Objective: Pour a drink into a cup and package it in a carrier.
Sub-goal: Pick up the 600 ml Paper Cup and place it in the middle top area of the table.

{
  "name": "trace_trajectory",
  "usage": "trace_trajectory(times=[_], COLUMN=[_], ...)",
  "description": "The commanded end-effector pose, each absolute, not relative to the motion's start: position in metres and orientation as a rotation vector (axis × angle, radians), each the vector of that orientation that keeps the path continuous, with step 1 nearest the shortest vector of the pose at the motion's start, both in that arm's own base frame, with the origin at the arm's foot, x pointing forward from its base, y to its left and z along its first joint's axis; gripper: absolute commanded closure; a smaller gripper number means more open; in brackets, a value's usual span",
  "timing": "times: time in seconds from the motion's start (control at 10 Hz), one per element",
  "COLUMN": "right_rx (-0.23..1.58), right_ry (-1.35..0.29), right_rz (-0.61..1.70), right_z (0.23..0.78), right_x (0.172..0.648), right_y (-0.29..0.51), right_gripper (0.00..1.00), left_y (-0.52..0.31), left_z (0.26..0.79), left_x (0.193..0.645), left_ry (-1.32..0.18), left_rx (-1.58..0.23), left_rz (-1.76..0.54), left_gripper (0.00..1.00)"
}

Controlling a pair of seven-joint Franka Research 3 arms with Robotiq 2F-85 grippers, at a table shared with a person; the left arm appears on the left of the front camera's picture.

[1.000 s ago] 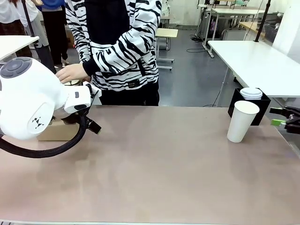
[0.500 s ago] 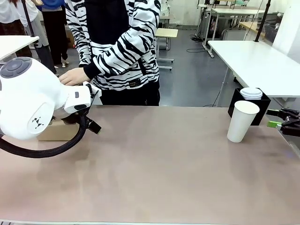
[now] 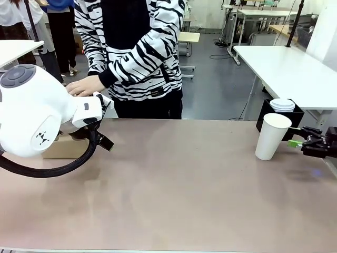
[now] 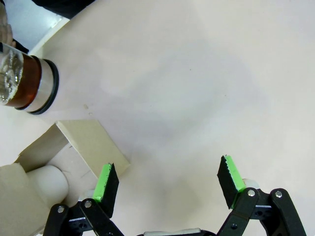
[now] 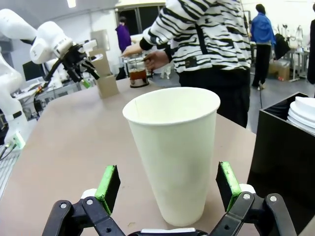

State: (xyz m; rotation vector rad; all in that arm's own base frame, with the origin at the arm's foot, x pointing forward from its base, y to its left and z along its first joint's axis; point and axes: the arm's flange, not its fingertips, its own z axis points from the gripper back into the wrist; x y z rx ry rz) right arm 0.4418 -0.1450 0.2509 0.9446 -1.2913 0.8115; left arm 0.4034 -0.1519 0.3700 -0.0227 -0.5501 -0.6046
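Right pincer [image 5: 167, 176] agape near upright cup [image 5: 172, 147], mouth up.

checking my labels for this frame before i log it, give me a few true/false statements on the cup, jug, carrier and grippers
1. The white paper cup stands upright on the table. True.
2. The right gripper is shut on the cup. False: its jaws are open, with the cup just ahead and not gripped.
3. The person's hand is at the glass jug holding the dark drink. True.
4. The cup sits in the carrier. False: the carrier is at the table's left side, the cup at its right.
5. The left gripper holds the carrier. False: it is open over bare table beside the carrier.
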Motion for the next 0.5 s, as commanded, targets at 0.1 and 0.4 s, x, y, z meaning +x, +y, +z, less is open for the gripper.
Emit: trace_trajectory(times=[0.1,0.4], right_rx=[0.910,0.934], right_ry=[-1.339,-1.314], right_rz=[0.846,0.840], right_z=[0.241,0.228], right_x=[0.445,0.453], right_y=[-0.122,-0.106], right_gripper=[0.00,0.00], left_y=[-0.152,-0.152], left_z=[0.370,0.370], left_x=[0.403,0.403], left_ry=[-0.551,-0.551], left_rx=[-0.024,-0.024], left_rz=[-0.604,-0.604], left_gripper=[0.00,0.00])
